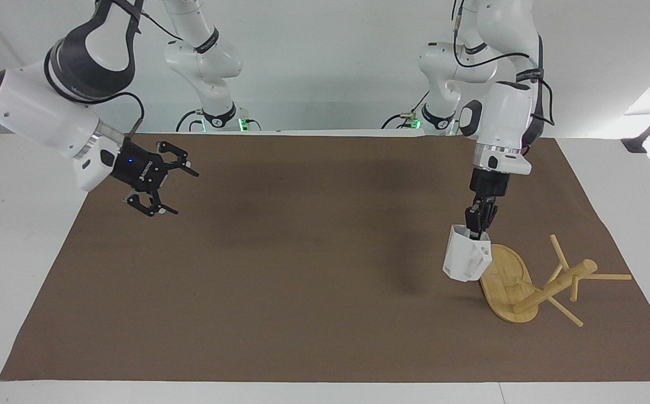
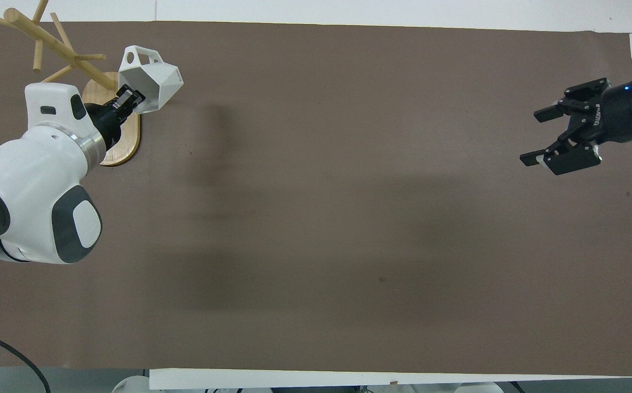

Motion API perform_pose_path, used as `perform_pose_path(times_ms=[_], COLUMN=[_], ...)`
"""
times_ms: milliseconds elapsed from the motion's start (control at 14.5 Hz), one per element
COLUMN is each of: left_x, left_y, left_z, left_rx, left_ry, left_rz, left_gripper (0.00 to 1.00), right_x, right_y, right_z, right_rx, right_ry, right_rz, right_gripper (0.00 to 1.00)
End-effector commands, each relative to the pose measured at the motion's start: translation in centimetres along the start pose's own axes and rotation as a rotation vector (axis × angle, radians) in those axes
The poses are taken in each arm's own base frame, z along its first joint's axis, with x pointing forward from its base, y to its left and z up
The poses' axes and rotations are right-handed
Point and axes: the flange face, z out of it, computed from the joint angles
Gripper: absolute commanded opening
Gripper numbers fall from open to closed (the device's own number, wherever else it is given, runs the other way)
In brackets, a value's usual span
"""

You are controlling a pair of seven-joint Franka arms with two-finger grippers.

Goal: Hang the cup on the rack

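My left gripper [image 1: 479, 225] is shut on the rim of the white faceted cup [image 1: 465, 259] and holds it mouth up, well above the mat, near the rack's oval base [image 1: 507, 280]. In the overhead view the cup [image 2: 155, 87] shows its angular handle turned away from the robots, and my left gripper [image 2: 128, 103] is over the base [image 2: 125, 150]. The bamboo rack's post [image 1: 558, 283] slants toward the left arm's end of the table, with thin pegs sticking out. My right gripper [image 1: 182, 192] is open and empty, up over the mat's edge at the right arm's end [image 2: 534, 137].
A brown mat [image 1: 302, 280] covers most of the white table [image 1: 22, 252]. The rack's pegs [image 1: 611, 276] reach toward the mat's edge at the left arm's end. Nothing else lies on the mat.
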Motion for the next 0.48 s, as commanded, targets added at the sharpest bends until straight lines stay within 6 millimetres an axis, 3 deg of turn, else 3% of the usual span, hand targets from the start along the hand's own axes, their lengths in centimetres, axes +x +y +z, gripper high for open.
perform_pose_path(times_ms=[0, 206, 413], left_x=[1.1, 2.1, 3.1], left_y=[0.0, 0.2, -0.9], left_z=[0.5, 0.2, 0.2], left_rx=[-0.025, -0.041, -0.028], left_ry=[0.009, 0.017, 0.029], left_rz=[-0.112, -0.164, -0.181], left_gripper=[0.00, 0.00, 0.00], right_x=[0.2, -1.1, -2.0], right_y=[-1.5, -2.2, -3.6], right_z=[-3.1, -6.1, -9.3], right_rx=[-0.110, -0.199, -0.298], right_ry=[-0.150, -0.246, -0.336], right_rz=[0.224, 0.500, 0.701], right_gripper=[0.99, 0.99, 0.99])
